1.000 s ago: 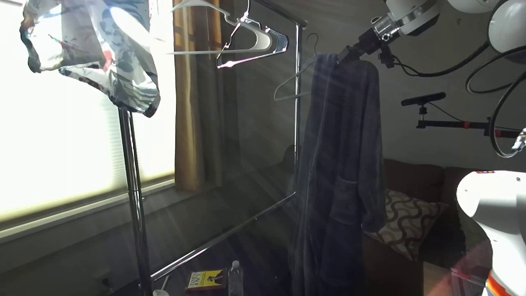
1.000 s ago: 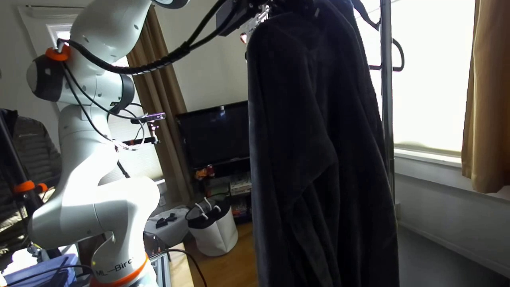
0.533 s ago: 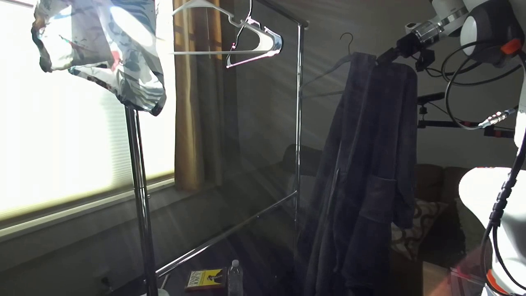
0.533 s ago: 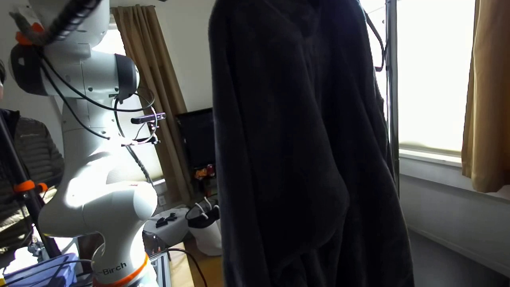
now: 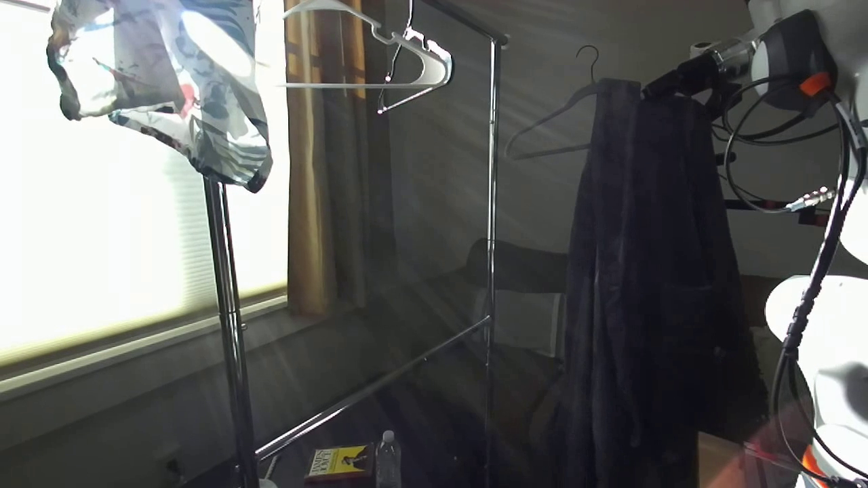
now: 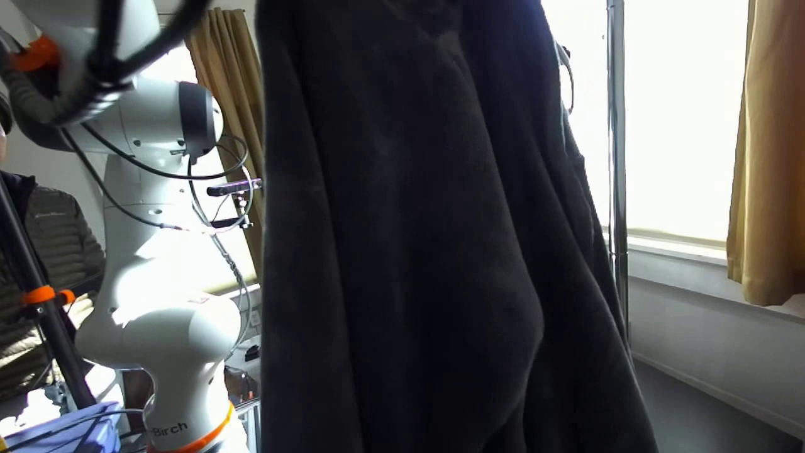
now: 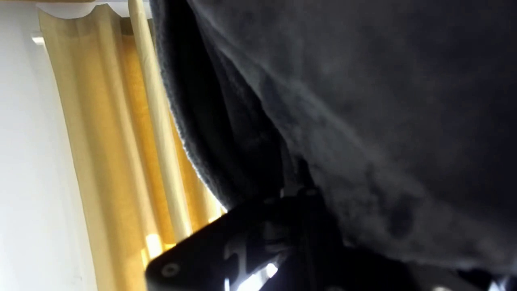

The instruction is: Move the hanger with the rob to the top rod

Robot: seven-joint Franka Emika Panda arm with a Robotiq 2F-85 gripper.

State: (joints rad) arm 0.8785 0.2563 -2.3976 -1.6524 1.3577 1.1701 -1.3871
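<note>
Robe (image 7: 383,121), dark blue-grey and plush, fills most of my wrist view, its folds lying right against my black metal gripper (image 5: 645,93). I am clamped on it near the collar, the cloth covering my fingertips (whether anything else is pinched in there with it, I cannot tell). From the top of the robe, in an exterior view, a slim dark hanger (image 5: 582,93) juts out at one side, its shoulder sloping down, its thin curved hook pointing up into open air. My white jointed arm (image 6: 170,340) stands beside the hanging cloth, with thick black cables (image 5: 810,291) looping off it.

Farther out is a shiny chrome clothes rack (image 5: 493,169). Its straight tubular top rod (image 5: 469,22) runs up out of the picture; robe and slim dark hanger are off it, to its right in that view. A white plastic hanger (image 5: 432,71) and a thin glinting hanger (image 5: 405,100) overlap there, their tops cut off. A pale garment with blue-grey leaf print (image 5: 224,135) hangs at the upper left, daylight coming through it. Low down, a clear plastic bottle with a white cap (image 5: 388,464) is just beside a yellow-and-dark book (image 5: 339,461). Farthest off, a tan fabric curtain (image 5: 315,203) hangs beside a glaring white window blind (image 5: 135,257).
</note>
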